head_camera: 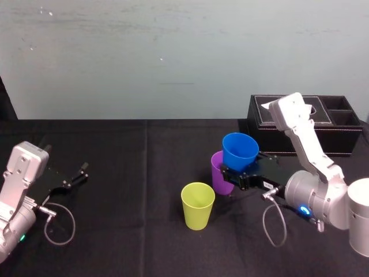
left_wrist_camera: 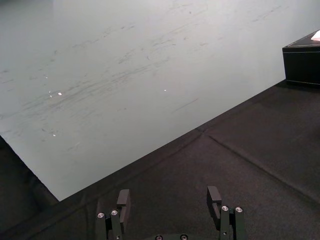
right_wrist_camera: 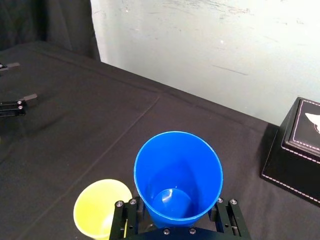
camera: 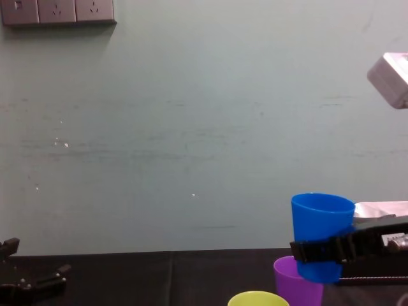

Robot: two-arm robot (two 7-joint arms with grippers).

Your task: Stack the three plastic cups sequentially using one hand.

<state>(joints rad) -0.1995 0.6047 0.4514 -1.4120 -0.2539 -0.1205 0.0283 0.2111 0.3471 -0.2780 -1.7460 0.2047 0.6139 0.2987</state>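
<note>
Blue cup [head_camera: 240, 151] right of centre in head view; raised, base at purple cup [head_camera: 218, 174] rim | right gripper [head_camera: 233, 173] clamped on blue cup's sides | yellow-green cup [head_camera: 198, 205] lower centre, just beside purple; standing on black cloth [head_camera: 127, 190] | left gripper [head_camera: 79, 172] lower left; fingers spread, empty

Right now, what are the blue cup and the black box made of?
Blue cup, in the right gripper: probably plastic, smooth and faintly shiny, thin even rim. Black box: seemingly leather or imitation, matte, pale stitching along its edges.
</note>
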